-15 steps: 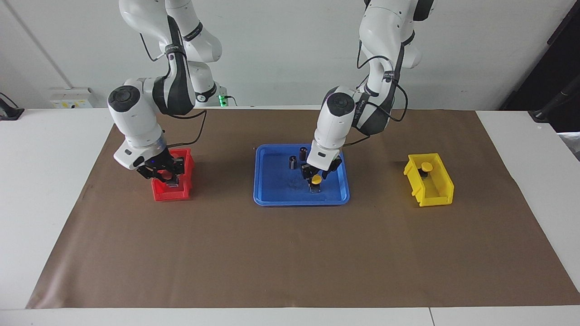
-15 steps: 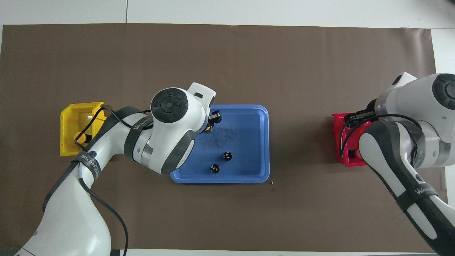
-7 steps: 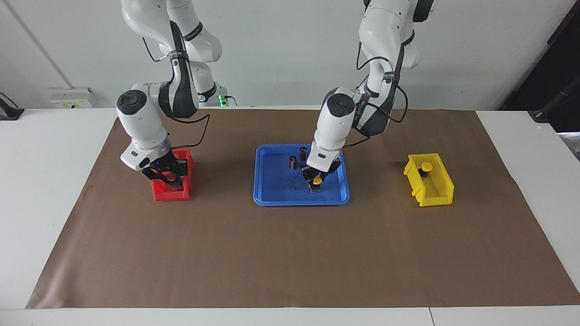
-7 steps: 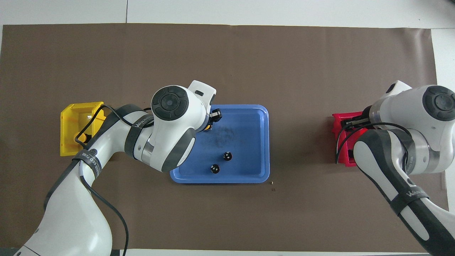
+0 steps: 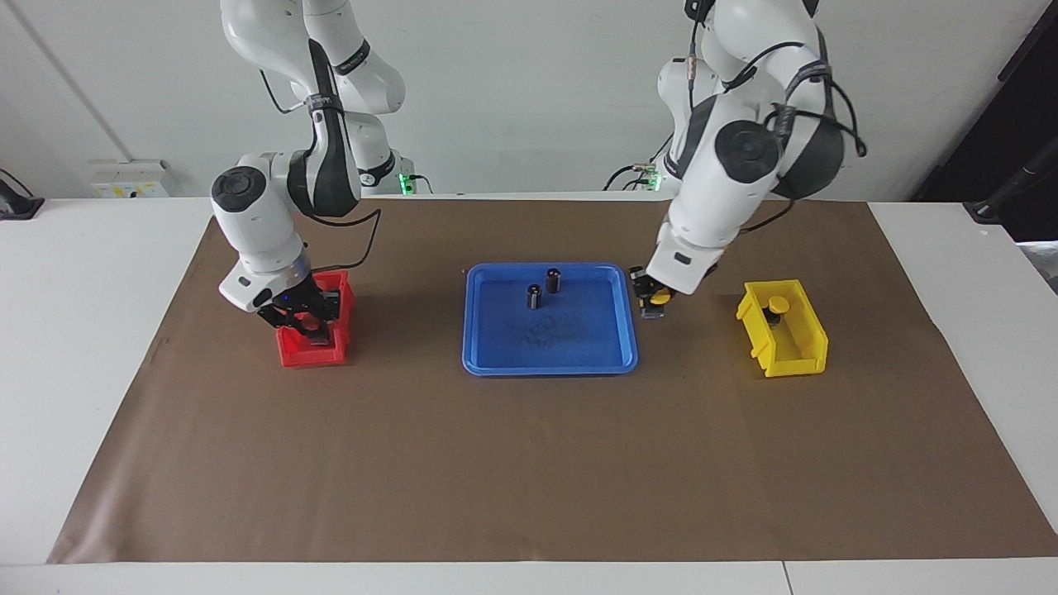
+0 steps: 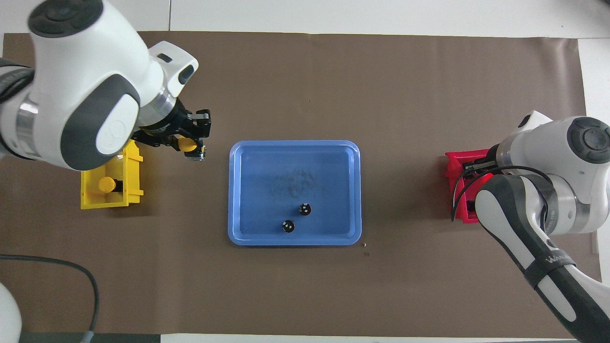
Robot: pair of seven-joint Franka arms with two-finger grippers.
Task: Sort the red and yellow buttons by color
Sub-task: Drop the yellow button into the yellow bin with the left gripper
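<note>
My left gripper [image 5: 655, 302] [image 6: 191, 144] is shut on a yellow button [image 5: 656, 299] [image 6: 188, 144]. It holds the button in the air over the brown mat, between the blue tray [image 5: 496, 364] [image 6: 294, 241] and the yellow bin [image 5: 795, 357] [image 6: 90, 202]. Another yellow button [image 5: 776, 304] [image 6: 106, 183] sits in that bin. My right gripper [image 5: 307, 325] is down inside the red bin [image 5: 312, 355] [image 6: 456, 162]. The gripper and arm cover the bin's inside, so the red buttons are hidden.
Two dark cylinders with silvery tops [image 5: 534, 296] [image 6: 305, 208] stand in the tray on the side nearer the robots. A brown mat [image 5: 529, 463] covers the table between the bins.
The left gripper shut on the yellow button in the tray, lifted it and carried it off the tray toward the yellow bin. The right gripper stayed in the red bin, shifting slightly.
</note>
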